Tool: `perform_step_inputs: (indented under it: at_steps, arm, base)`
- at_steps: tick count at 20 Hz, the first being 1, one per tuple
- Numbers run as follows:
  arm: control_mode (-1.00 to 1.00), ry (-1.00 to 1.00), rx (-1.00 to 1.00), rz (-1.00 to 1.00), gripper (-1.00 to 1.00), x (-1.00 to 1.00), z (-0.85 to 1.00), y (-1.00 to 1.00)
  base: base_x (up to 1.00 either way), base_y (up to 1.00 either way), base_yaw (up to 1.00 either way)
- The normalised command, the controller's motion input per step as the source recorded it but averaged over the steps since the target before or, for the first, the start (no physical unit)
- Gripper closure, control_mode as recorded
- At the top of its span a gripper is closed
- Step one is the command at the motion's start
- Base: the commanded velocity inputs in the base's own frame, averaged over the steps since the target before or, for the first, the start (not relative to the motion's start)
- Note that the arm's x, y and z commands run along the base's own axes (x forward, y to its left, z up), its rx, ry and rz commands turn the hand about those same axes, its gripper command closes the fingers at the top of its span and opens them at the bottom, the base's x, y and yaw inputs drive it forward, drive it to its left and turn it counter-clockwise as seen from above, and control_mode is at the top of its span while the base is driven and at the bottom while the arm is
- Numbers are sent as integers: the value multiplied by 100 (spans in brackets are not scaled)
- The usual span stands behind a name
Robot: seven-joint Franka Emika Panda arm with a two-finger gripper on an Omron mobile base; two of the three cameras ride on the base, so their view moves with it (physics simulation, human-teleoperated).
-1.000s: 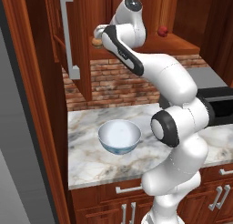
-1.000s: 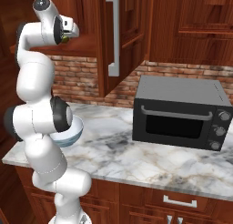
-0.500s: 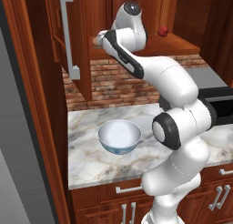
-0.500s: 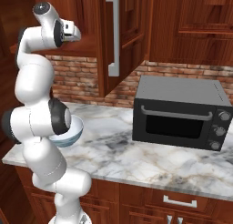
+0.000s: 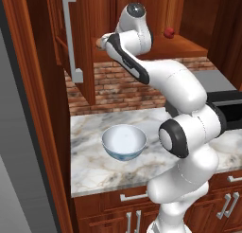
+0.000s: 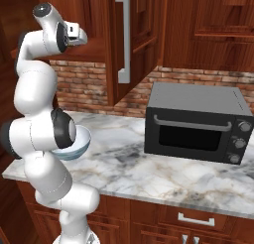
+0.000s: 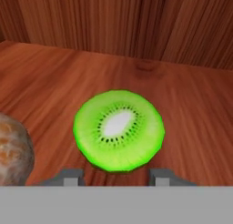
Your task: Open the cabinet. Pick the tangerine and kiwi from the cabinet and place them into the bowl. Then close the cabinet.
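The gripper (image 7: 117, 177) was open, its tips flanking the near edge of the kiwi (image 7: 119, 130) on the cabinet (image 5: 80, 47) shelf, tangerine (image 7: 13, 148) just left. Advancing straight, centred, should avoid nudging the tangerine before closing.

Hand pushed further into the open cabinet (image 5: 85, 42) since a second ago, gripper (image 7: 117, 175) now close before the kiwi (image 7: 119, 130), fingertips (image 7: 69, 176) flanking its near edge, tangerine (image 7: 13, 150) to its left.
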Motion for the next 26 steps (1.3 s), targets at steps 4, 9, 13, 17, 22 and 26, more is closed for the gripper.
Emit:
perform_step_inputs:
  at_steps: [4,9,13,17,22,26]
  arm:
    - [-100,-1,0,0,100,0,-3,0]
    - [-100,0,0,0,-100,9,0,1]
    - [-100,0,0,0,-100,1,0,0]
    - [-100,0,0,0,-100,0,0,0]
    - [-100,0,0,0,-100,12,2,2]
    - [-100,0,0,0,-100,38,0,10]
  base:
    - [0,0,0]
    - [0,0,0]
    - [0,0,0]
    - [0,0,0]
    - [0,0,0]
    - [0,0,0]
